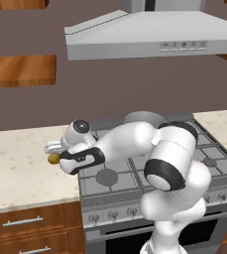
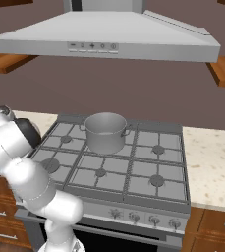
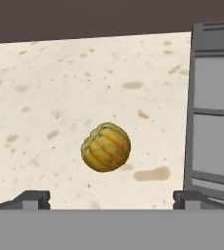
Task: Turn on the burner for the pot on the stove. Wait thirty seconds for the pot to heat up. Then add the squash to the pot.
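The yellow-olive squash (image 3: 106, 147) lies on the speckled counter (image 3: 45, 97), just left of the stove's edge (image 3: 213, 122). My gripper (image 3: 111, 199) hovers over it, open, its two fingertips (image 3: 33, 199) spread wide to either side and not touching it. From the left base view the gripper (image 1: 53, 151) sits right above the squash (image 1: 53, 158), with the arm reaching left across the stove (image 1: 110, 181). The grey metal pot (image 2: 105, 132) stands upright on a back grate of the stove (image 2: 133, 170); the arm partly hides the pot (image 1: 144, 118) in the left base view.
A grey range hood (image 2: 104, 39) hangs over the cooktop. The row of knobs (image 2: 143, 216) runs along the stove's front. Counter (image 2: 212, 162) continues right of the stove. Wooden drawers (image 1: 26, 225) sit under the left counter, and wooden shelves (image 1: 21, 69) are on the wall.
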Robot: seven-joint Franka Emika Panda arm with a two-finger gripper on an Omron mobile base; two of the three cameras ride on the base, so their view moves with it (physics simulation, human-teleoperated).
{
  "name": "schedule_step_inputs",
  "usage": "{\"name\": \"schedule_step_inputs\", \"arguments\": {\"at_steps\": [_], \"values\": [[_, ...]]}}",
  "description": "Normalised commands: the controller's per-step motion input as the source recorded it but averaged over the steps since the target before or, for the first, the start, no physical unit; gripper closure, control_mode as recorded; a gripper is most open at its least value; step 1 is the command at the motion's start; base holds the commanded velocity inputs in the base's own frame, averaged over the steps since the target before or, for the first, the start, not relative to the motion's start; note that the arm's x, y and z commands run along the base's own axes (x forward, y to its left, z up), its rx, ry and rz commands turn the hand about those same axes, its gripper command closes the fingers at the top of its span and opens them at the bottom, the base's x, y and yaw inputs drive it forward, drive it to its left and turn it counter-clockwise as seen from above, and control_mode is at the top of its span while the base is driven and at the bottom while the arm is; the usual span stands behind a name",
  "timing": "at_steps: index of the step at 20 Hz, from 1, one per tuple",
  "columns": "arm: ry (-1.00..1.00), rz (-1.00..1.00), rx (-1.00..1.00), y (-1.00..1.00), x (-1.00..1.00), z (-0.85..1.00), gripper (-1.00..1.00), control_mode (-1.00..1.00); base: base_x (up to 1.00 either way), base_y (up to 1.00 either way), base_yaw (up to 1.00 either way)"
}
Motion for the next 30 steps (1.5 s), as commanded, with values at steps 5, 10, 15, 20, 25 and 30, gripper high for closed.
{"name": "schedule_step_inputs", "arguments": {"at_steps": [5, 10, 15, 20, 25, 30], "values": [[0.07, 0.0, -0.01, 0.24, 0.17, -0.16, -1.0, -1.0, 0.0, 0.0, 0.0], [0.03, 0.0, -0.01, 0.0, 0.0, 0.0, -1.0, -1.0, 0.0, 0.0, 0.0], [0.05, 0.0, -0.03, 0.01, 0.07, -0.11, -1.0, -1.0, 0.0, 0.0, 0.0], [0.01, 0.0, -0.02, 0.0, 0.13, -0.14, -1.0, -1.0, 0.0, 0.0, 0.0], [0.0, 0.0, 0.0, 0.0, 0.17, -0.1, -1.0, -1.0, 0.0, 0.0, 0.0], [0.0, 0.0, 0.0, 0.05, 0.14, -0.13, -1.0, -1.0, 0.0, 0.0, 0.0]]}}
